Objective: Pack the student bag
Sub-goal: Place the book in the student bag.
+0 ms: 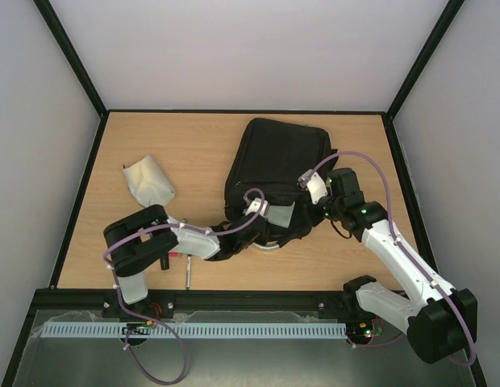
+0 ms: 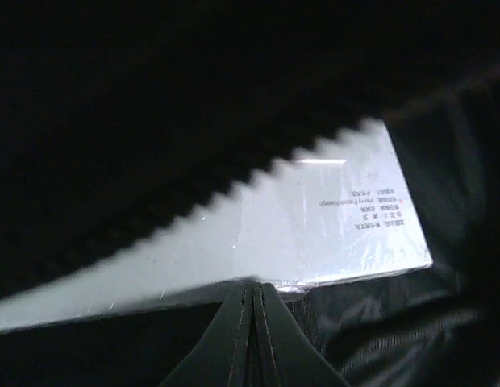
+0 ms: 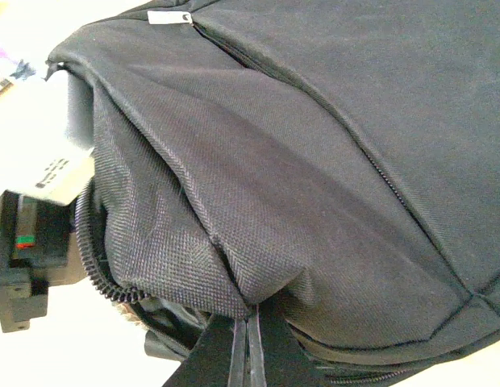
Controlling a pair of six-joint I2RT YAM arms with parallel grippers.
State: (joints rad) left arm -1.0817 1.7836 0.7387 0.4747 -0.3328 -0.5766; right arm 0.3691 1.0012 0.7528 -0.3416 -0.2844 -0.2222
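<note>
The student bag is a large black backpack lying at the table's middle, its zipped mouth facing the arms. My left gripper reaches into that mouth. In the left wrist view my left gripper is shut on the near edge of a flat plastic-wrapped pack with small print, dark bag lining all round and a zipper edge crossing it. The pack shows grey at the opening. My right gripper is at the bag's right side; my right gripper is shut on a fold of the bag's black fabric, holding the opening's upper flap.
A crumpled cream pouch lies on the wooden table at the left. A thin pen-like stick and a small red item lie near the left arm's base. Black frame rails border the table.
</note>
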